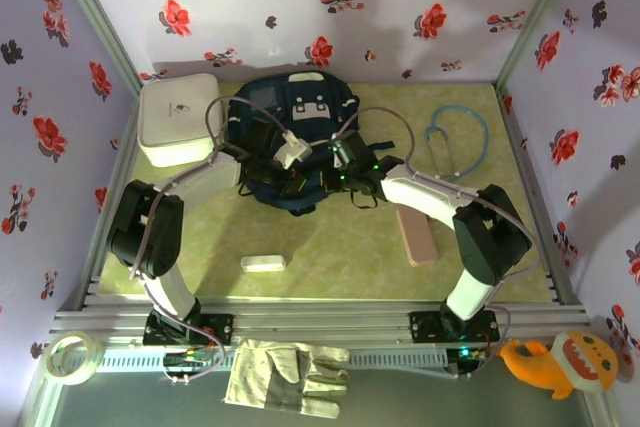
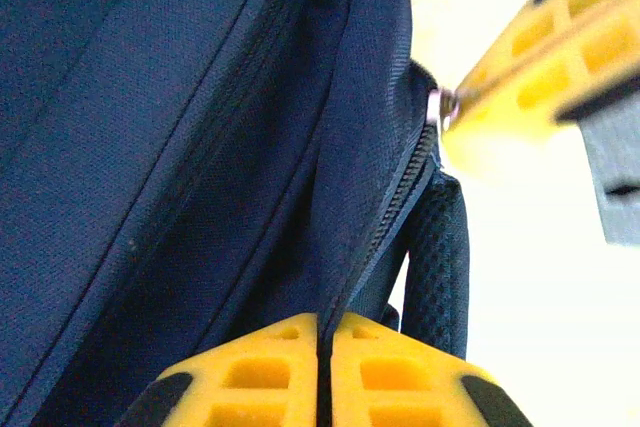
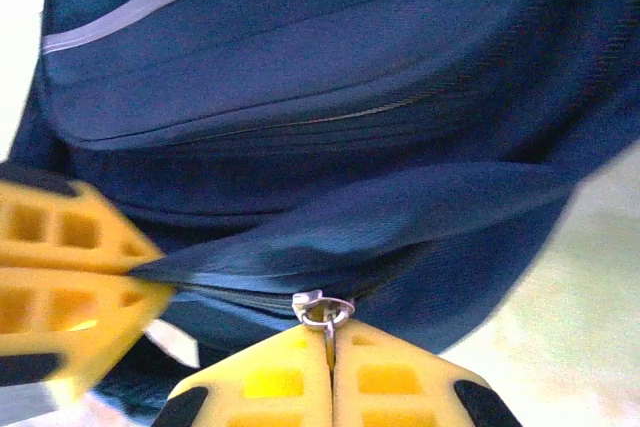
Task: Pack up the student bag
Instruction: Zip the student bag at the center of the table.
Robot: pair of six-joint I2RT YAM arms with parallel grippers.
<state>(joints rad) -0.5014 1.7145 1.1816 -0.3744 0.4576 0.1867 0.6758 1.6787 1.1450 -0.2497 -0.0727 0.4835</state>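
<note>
The student bag (image 1: 300,107), dark navy with white trim, lies at the back middle of the table. Both arms reach onto its near side. My left gripper (image 2: 323,332) is shut on a fold of the bag's fabric (image 2: 350,187) beside the zipper. My right gripper (image 3: 330,337) is shut on the bag's metal zipper pull (image 3: 324,309). The two grippers are close together. In the right wrist view the left fingers (image 3: 70,277) pinch the cloth at the left. In the left wrist view the right fingers (image 2: 540,67) are at the upper right. From above, the left gripper (image 1: 297,183) and right gripper (image 1: 336,167) lie over the bag's front edge.
A white rounded box (image 1: 178,119) stands left of the bag. A teal looped tube (image 1: 460,142) and a pink flat bar (image 1: 415,232) lie to the right. A small white block (image 1: 263,264) lies near the front. A glove (image 1: 290,377), tape roll (image 1: 68,357) and plush toy (image 1: 560,362) lie off the table's front.
</note>
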